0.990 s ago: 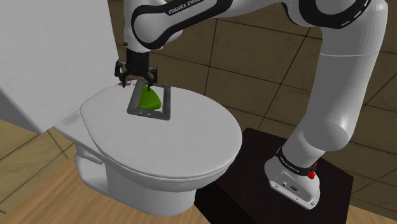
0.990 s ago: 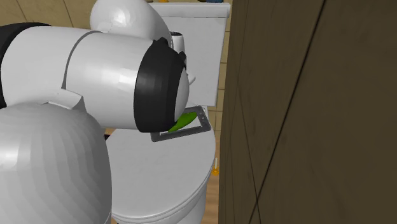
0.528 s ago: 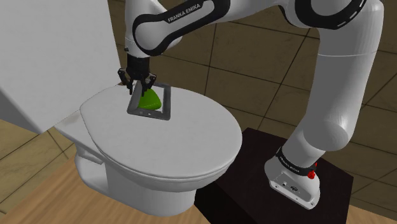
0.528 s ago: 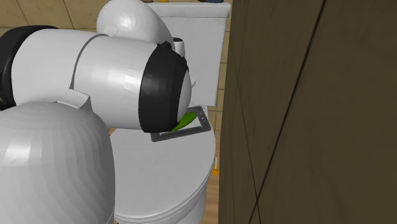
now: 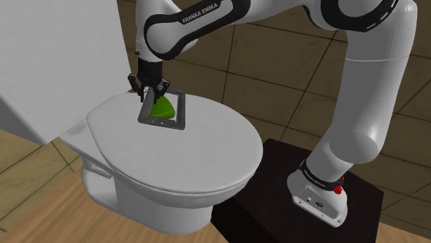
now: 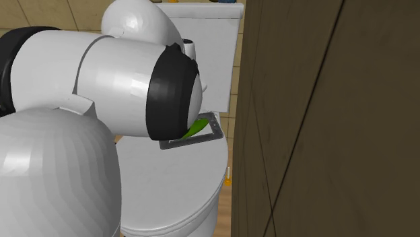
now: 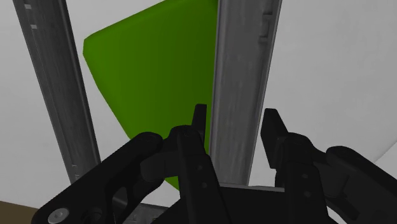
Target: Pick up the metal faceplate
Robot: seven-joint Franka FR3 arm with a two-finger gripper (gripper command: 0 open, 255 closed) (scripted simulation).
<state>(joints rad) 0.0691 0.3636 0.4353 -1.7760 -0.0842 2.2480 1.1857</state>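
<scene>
**Hand (image 7: 236,124) astride one rail of the metal faceplate (image 5: 160,123), not yet gripping**

We find the grey faceplate lying flat on the closed toilet lid (image 5: 173,162), directly beneath the hand, with a green wedge-shaped piece (image 5: 163,109) inside its open frame. The fingers stand a narrow way apart, one on each side of a single rail. A sliver of green shows between one finger and the rail, so we judge the hold is not yet made. A flat frame gives little to pinch from outside, which is likely why one finger drops into the opening beside the green piece and the other stays outside, over the lid. We expect the plate to tilt when lifted by one rail.
</scene>
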